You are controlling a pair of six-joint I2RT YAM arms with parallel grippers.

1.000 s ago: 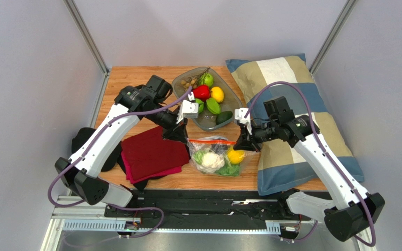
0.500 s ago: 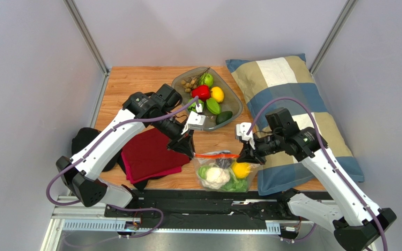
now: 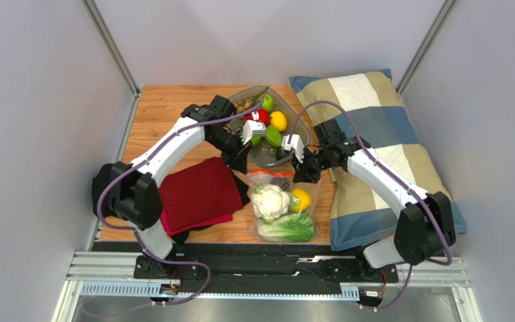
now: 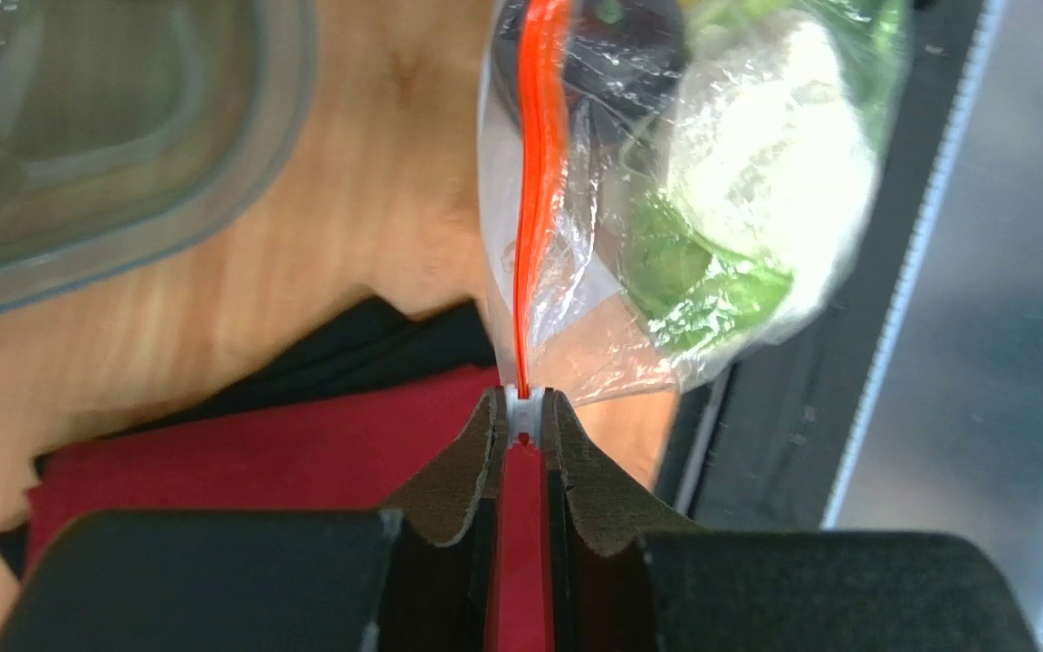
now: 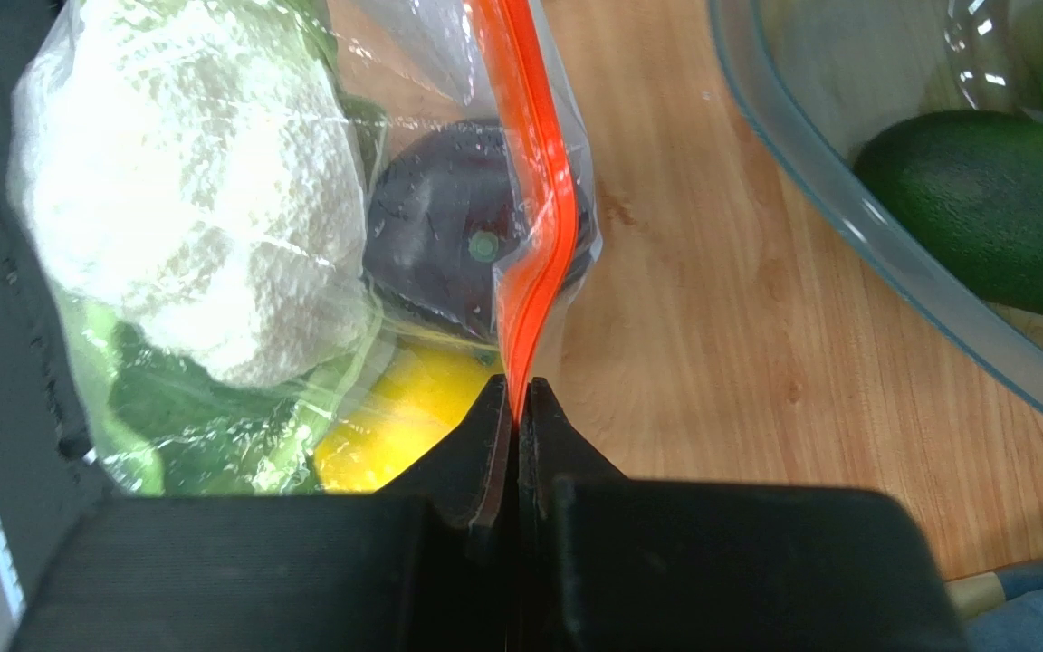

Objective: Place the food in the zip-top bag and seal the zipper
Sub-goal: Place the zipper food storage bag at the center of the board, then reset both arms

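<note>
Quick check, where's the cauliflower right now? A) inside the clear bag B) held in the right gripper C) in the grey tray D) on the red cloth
A: the cauliflower shows through the plastic of the zip-top bag, while the left gripper and right gripper each pinch an end of the zipper.

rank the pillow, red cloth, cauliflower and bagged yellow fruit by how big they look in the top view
Largest to smallest:
1. striped pillow
2. red cloth
3. cauliflower
4. yellow fruit, clearly smaller than the cauliflower beside it
</note>
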